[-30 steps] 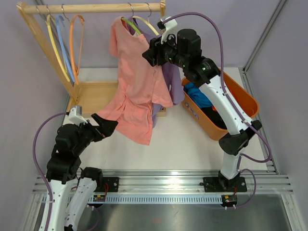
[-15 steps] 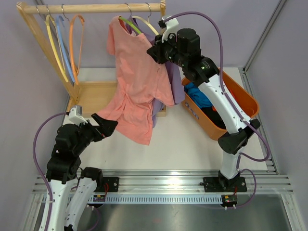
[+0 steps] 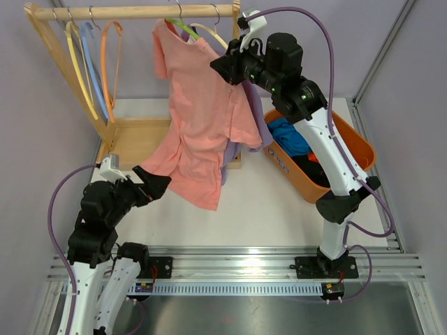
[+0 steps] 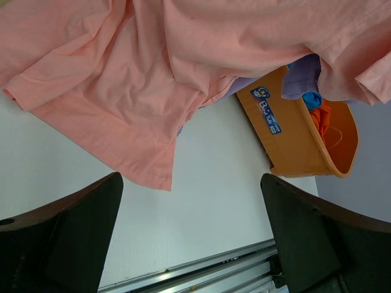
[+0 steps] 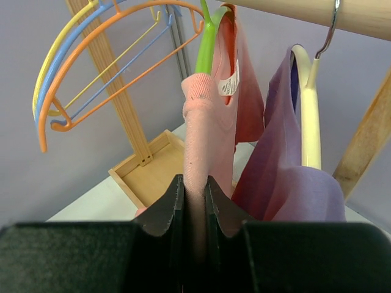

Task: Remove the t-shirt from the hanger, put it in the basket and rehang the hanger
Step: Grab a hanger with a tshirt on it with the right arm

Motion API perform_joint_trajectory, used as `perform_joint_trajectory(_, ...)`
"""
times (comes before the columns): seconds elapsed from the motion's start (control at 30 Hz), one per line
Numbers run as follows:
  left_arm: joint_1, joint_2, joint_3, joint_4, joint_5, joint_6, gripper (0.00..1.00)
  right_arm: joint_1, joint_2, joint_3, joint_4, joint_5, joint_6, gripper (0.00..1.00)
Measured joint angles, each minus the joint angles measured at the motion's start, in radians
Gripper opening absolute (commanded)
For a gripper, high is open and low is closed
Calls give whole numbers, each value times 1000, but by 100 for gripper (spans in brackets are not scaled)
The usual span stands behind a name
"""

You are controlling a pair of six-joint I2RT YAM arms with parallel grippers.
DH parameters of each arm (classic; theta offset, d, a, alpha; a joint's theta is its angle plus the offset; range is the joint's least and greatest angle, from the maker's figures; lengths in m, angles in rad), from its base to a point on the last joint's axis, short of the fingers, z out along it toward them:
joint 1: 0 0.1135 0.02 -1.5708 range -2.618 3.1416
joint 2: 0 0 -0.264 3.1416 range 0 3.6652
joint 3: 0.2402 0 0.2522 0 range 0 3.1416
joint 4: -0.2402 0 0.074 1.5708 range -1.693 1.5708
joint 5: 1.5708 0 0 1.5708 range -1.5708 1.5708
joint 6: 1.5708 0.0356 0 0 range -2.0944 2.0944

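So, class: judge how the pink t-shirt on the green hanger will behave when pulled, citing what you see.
Probably floppy: the pink t-shirt hangs in loose folds. Likely light, since a thin green hanger carries it. It may stretch or snag rather than slide off, as the right gripper pinches a bunched fold near the collar.

This is a robotics lab test cell. A white-and-black robot arm [image 3: 98, 209] at 7 o'clock and its twin [image 3: 341, 167] at 5 o'clock are bolted to a slotted aluminium rail [image 3: 237, 266] at 6 o'clock of a plain white table [image 3: 279, 209], trailing looped purple cables [image 3: 332, 63]. Bare lilac-grey panels [image 3: 412, 84] wall it in. The props are a small pale wooden clothes rack [image 3: 133, 12] at 11 o'clock, carrying a salmon-pink cotton t-shirt [image 3: 202, 118], and an orange plastic tub [image 3: 353, 136] at 3 o'clock.
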State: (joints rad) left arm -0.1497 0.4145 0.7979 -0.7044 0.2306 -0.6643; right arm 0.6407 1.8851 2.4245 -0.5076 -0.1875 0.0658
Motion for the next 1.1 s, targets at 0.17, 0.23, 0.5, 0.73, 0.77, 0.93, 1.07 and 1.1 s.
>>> perform_joint_trajectory(0.17, 0, -3, -2, -5, 0, 0, 99, 0, 0, 0, 3, -31, 10, 0)
perform_joint_trajectory(0.23, 0, -3, -2, -5, 0, 1, 99, -3, -3, -10, 8, -51, 10, 0)
perform_joint_trajectory(0.5, 0, -7, -2, -4, 1, 16, 99, -66, -129, -251, 46, -233, -11, 0)
perform_joint_trajectory(0.73, 0, -16, 24, 14, 37, 124, 99, -156, -295, -479, 32, -409, -105, 0)
perform_joint_trajectory(0.77, 1, -16, 30, 25, 51, 151, 99, -167, -328, -518, 17, -438, -135, 0)
perform_joint_trajectory(0.93, 1, -31, 33, 97, 115, 291, 99, -199, -510, -735, -130, -568, -348, 0)
perform_joint_trajectory(1.07, 1, -40, 9, 179, 175, 434, 99, -222, -620, -857, -287, -642, -503, 0)
perform_joint_trajectory(1.1, 1, -42, -5, 200, 195, 480, 99, -226, -641, -879, -331, -654, -543, 0)
